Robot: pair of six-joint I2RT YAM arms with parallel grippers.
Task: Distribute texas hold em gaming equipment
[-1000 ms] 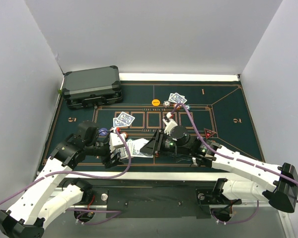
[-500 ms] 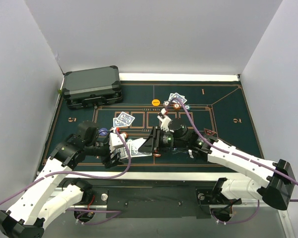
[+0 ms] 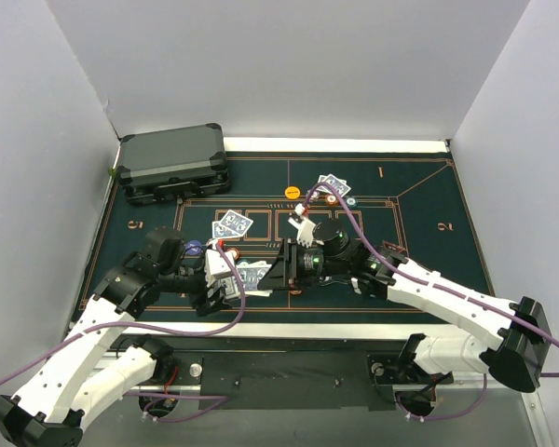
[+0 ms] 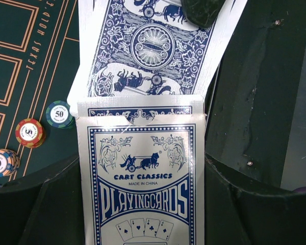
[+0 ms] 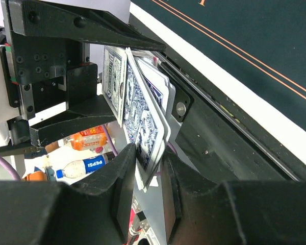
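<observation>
The left gripper (image 4: 143, 163) is clamped on a blue-and-white cardboard playing-card box (image 4: 143, 204). Blue-backed paper cards (image 4: 148, 51), likely light, slick and bendable, protrude from the box. The right gripper (image 5: 148, 161) pinches their free end, several cards together.

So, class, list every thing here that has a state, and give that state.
Left gripper, shut on box.
Right gripper, shut on cards.
Box, open at top.
Cards, partway out of box.
Case, shut.
Chips, flat on mat.
</observation>
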